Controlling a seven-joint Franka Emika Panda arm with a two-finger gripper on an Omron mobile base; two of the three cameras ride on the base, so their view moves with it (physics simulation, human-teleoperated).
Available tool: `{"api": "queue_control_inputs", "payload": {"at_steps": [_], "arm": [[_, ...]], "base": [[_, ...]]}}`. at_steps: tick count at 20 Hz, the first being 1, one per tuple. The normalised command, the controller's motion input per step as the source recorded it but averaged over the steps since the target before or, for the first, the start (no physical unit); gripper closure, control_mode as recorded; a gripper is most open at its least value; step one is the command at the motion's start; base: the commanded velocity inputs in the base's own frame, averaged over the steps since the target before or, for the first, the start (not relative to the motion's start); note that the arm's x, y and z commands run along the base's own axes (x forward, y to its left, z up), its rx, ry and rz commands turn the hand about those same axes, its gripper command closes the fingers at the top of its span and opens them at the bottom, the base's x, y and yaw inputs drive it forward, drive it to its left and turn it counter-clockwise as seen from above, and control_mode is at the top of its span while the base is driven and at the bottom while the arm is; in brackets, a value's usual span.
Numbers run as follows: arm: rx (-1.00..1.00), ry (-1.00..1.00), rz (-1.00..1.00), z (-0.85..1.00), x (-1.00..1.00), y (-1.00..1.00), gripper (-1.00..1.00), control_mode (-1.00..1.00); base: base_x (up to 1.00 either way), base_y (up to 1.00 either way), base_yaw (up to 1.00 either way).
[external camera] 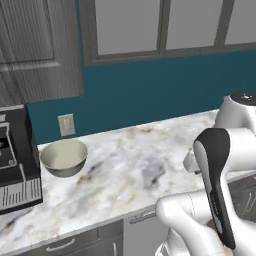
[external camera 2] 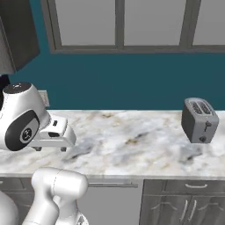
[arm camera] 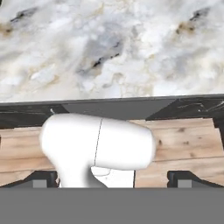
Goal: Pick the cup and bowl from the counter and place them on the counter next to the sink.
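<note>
The bowl point(external camera: 64, 157), grey-beige outside and cream inside, stands upright on the white marble counter point(external camera: 125, 167) at its left end, close to the wall. My gripper point(external camera 2: 50, 148) hangs above the counter's front part, well to the right of the bowl, and points down. In the hand view its two dark fingertips point(arm camera: 41, 179) stand wide apart at the bottom, so the gripper point(arm camera: 112, 180) is open with nothing between them. Below it lie the counter point(arm camera: 109, 43) and its front edge. The cup and the sink are out of view.
A dark coffee machine point(external camera: 15, 165) borders the counter just left of the bowl. A grey toaster point(external camera 2: 200, 119) stands at the counter's right end. A wall outlet point(external camera: 66, 124) sits behind the bowl. Dark cabinet fronts point(external camera 2: 184, 197) run below, with wooden floor point(arm camera: 183, 144) in front.
</note>
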Motion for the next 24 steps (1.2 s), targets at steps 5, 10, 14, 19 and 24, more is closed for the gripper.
{"api": "queue_control_inputs", "payload": {"at_steps": [5,10,14,19,24], "arm": [[0.00,0.00,0.00,0.00,0.00,0.00,-1.00,1.00],[0.00,0.00,0.00,0.00,0.00,0.00,-1.00,1.00],[0.00,0.00,0.00,0.00,0.00,0.00,-1.00,1.00],[0.00,0.00,0.00,0.00,0.00,0.00,-1.00,1.00],[0.00,0.00,0.00,0.00,0.00,0.00,-1.00,1.00]], "base": [[0.42,0.11,0.46],[0.17,0.12,0.20],[0.00,0.00,0.00],[0.00,0.00,0.00],[0.00,0.00,0.00]]}}
